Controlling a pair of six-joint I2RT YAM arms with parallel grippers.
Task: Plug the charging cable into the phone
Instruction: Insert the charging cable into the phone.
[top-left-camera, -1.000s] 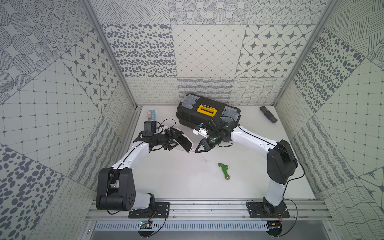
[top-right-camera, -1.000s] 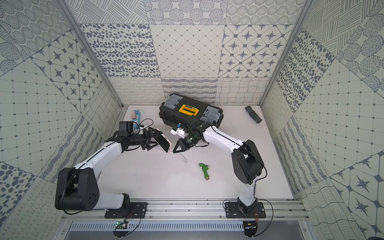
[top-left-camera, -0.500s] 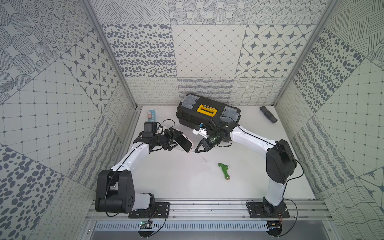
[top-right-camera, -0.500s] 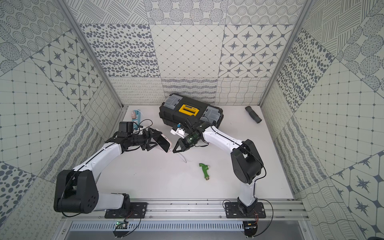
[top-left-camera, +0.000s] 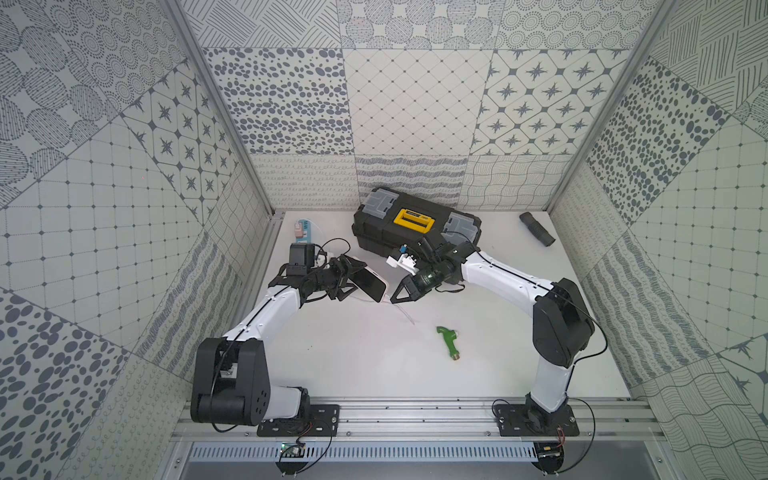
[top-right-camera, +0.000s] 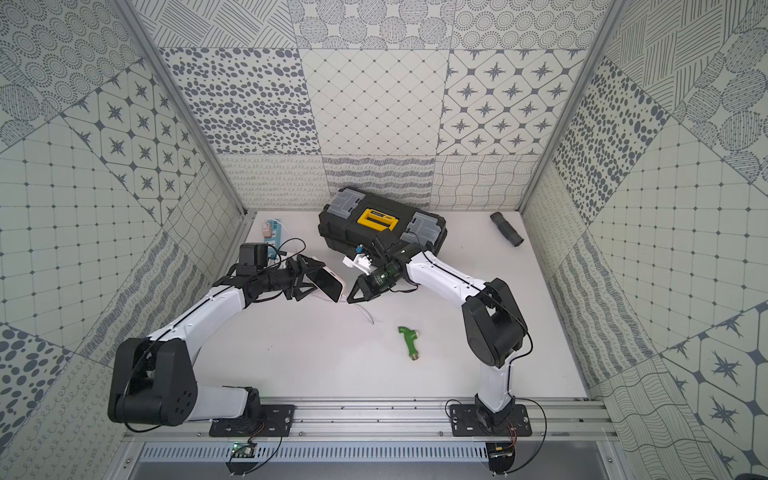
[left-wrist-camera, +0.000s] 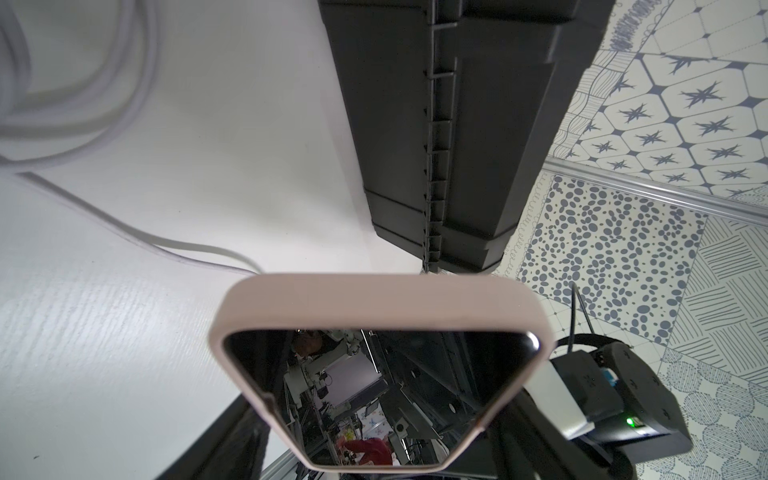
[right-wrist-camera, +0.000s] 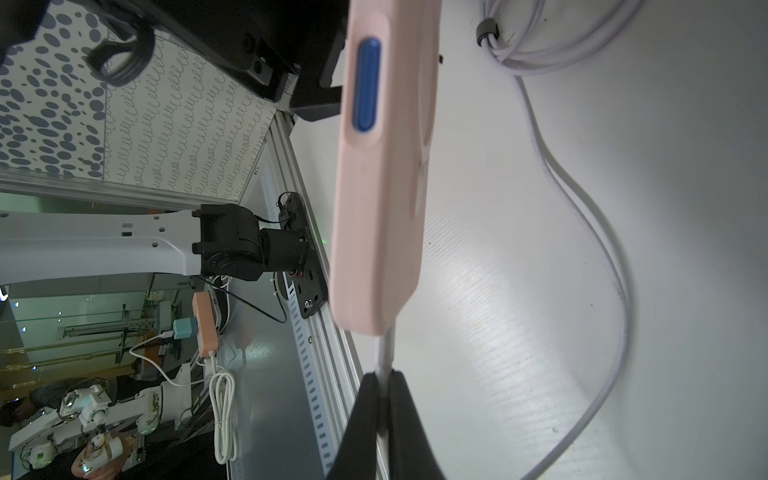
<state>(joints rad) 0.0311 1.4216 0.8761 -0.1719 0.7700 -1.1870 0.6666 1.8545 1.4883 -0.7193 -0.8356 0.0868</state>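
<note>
- The phone (top-left-camera: 371, 284) (top-right-camera: 329, 283) is held above the table (top-left-camera: 374, 374), left of centre, tilted, with its glossy black screen turned upward in both top views.
- In the left wrist view the phone (left-wrist-camera: 374, 299) shows a pale pink rim around a dark, reflective screen.
- In the right wrist view the phone (right-wrist-camera: 382, 187) is seen edge-on, and a blue oblong inset is noted on that pink edge.
- The left gripper (top-left-camera: 352, 282) (top-right-camera: 309, 281) is clamped on the phone, one finger on each long side, with the jaws set wide across it.
- The charging cable (right-wrist-camera: 385, 353) is pinched just behind its plug tip by the right gripper (right-wrist-camera: 384, 378) (top-left-camera: 394, 298) (top-right-camera: 350, 300), and the jaws are closed on it.
- The plug tip meets the end edge of the phone. How far it is seated cannot be told.
- Behind the right gripper the thin white cord (top-left-camera: 405, 312) (top-right-camera: 365, 312) trails down onto the table.
- A black toolbox (top-left-camera: 415, 226) with a yellow latch lies at the back of the table, just behind the right wrist.
- A light-blue power strip (top-left-camera: 303, 228) is at the back left corner.
- A green object (top-left-camera: 449, 341) lies on the table in front of the right gripper, well apart from it.
- A black ribbed tube (top-left-camera: 537, 228) lies at the back right.
</note>
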